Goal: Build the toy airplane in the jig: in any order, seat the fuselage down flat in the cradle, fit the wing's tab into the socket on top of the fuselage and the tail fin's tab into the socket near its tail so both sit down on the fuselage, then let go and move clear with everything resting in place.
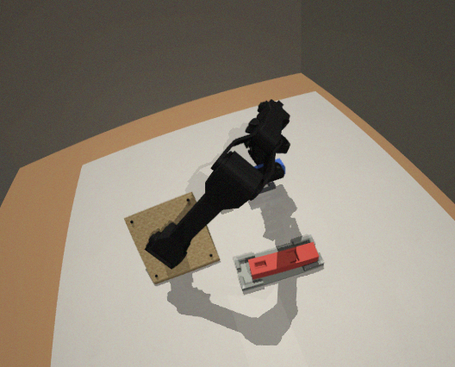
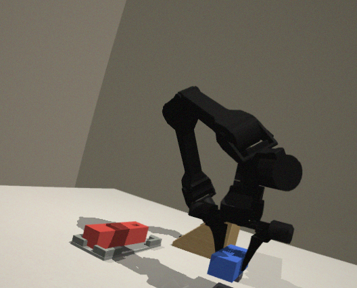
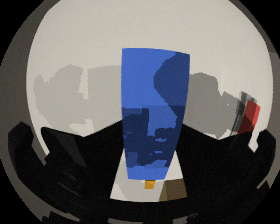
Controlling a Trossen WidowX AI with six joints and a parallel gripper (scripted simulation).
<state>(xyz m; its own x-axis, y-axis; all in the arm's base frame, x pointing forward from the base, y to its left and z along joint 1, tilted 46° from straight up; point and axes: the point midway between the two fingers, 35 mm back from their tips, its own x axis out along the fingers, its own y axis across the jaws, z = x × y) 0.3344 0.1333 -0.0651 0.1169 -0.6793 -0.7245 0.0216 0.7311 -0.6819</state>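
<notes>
Exterior view: blue block (image 1: 280, 164) (image 2: 224, 267) (image 3: 153, 85), boxy, partly shadowed.

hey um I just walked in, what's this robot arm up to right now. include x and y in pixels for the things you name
The arm has its end effector (image 2: 232, 261) (image 3: 149, 123) closed on the blue block (image 2: 224, 265) (image 3: 153, 80), probably the wing. The red fuselage (image 1: 282, 260) (image 2: 113, 234) (image 3: 249, 117) sits in the gray cradle (image 1: 246, 285) (image 2: 103, 253) (image 3: 237, 120) with nothing fitted on top. A small orange piece (image 3: 149, 184), perhaps the tail fin, isn't installed.

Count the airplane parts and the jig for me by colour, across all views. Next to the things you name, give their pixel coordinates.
Red: 1, the fuselage (image 1: 271, 264) (image 2: 103, 235) (image 3: 250, 115)
Blue: 1, the block in the jaws
Orange: 1, the small piece (image 3: 149, 184)
Grey: 1, the jig (image 1: 246, 282) (image 2: 103, 253) (image 3: 239, 112)
Total: 4
</notes>
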